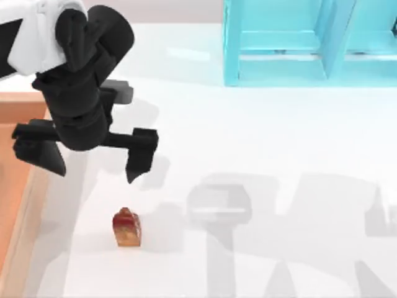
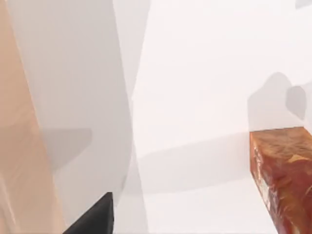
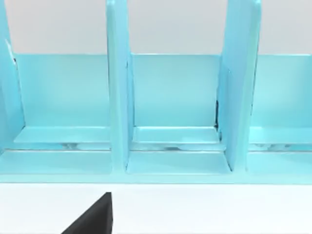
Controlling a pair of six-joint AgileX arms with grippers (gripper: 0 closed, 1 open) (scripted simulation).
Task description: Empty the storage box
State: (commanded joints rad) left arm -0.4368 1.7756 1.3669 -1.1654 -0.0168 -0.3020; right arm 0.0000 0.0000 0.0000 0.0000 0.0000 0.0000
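The storage box (image 1: 13,186) lies at the table's left edge, with a tan rim and an orange-brown floor; its rim (image 2: 17,146) also runs through the left wrist view. My left gripper (image 1: 95,174) hangs open just right of that rim, above the white table, with nothing between its fingers (image 1: 138,155). A small red-brown block (image 1: 127,228) stands on the table outside the box, nearer the front than the gripper, and the block (image 2: 282,175) is close in the left wrist view. A dark part of my right gripper (image 3: 92,219) faces the shelf unit.
A turquoise-blue shelf unit (image 1: 310,43) with upright dividers stands at the back right; its open compartments (image 3: 175,97) face the right wrist camera. White tabletop (image 1: 260,143) stretches between shelf and box, crossed by grey shadows.
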